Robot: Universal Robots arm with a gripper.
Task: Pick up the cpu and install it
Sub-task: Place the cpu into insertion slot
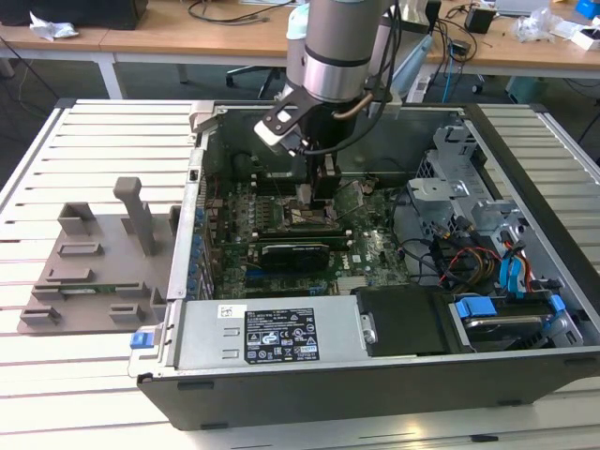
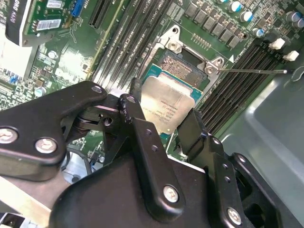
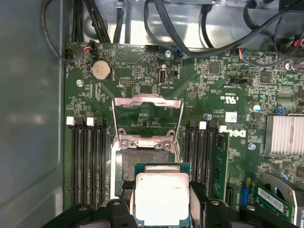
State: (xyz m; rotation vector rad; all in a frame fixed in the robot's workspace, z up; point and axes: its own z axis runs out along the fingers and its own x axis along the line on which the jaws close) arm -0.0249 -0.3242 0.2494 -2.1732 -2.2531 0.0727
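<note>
End effector (image 3: 160, 191) clamps flat silvery-grey square cpu (image 3: 161, 205) by opposite edges, level over open dark socket (image 3: 142, 164), leaving underside untouched.

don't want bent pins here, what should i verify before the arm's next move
1. cpu clamped in the hand by two opposite edges: ok
2. Load plate swung up off the socket: ok
3. Socket bare: exposed part ok, part under the cpu cannot tell
4. cpu edges parallel to the socket in the first wrist view: ok
5. Corner marks matched: cannot tell
6. Gap between cpu and socket: cannot tell
</note>
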